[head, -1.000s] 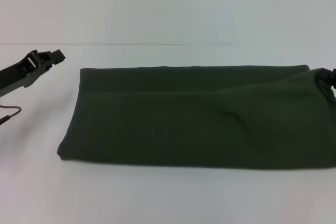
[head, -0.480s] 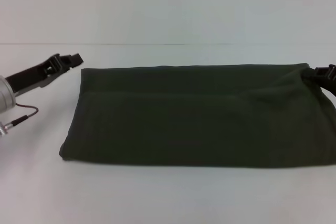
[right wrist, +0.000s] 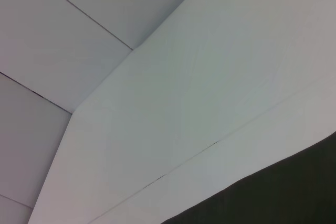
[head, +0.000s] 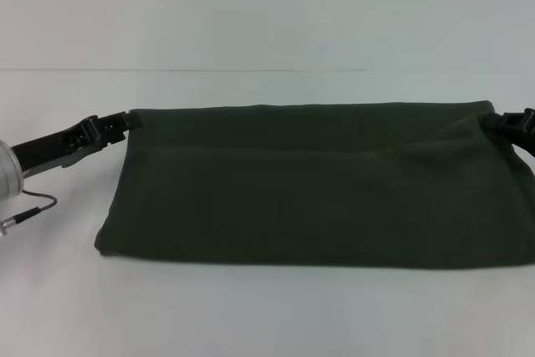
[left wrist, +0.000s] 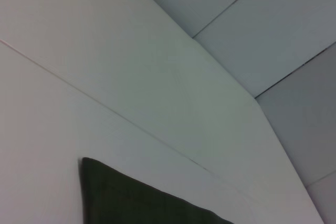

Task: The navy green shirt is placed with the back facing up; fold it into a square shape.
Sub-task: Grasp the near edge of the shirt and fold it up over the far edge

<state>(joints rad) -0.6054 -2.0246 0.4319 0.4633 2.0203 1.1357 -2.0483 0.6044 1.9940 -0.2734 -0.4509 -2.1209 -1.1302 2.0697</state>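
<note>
The navy green shirt (head: pixel 309 186) lies folded into a long, flat band across the white table, plain side up, with no lettering showing. My left gripper (head: pixel 117 124) hovers above the shirt's far left corner, not touching it. At the far right corner, partly cut off by the picture's edge, is my right gripper (head: pixel 517 120). The left wrist view shows one corner of the shirt (left wrist: pixel 126 200), and the right wrist view shows a strip of the shirt (right wrist: pixel 283 192).
The white table (head: pixel 251 315) has bare surface in front of and behind the shirt. A thin cable (head: pixel 29 206) hangs from my left wrist near the table. A pale wall stands behind the table.
My left gripper has moved right and down, from off the shirt to its far left corner. My right gripper has shifted slightly at the far right corner. The shirt lies as before.
</note>
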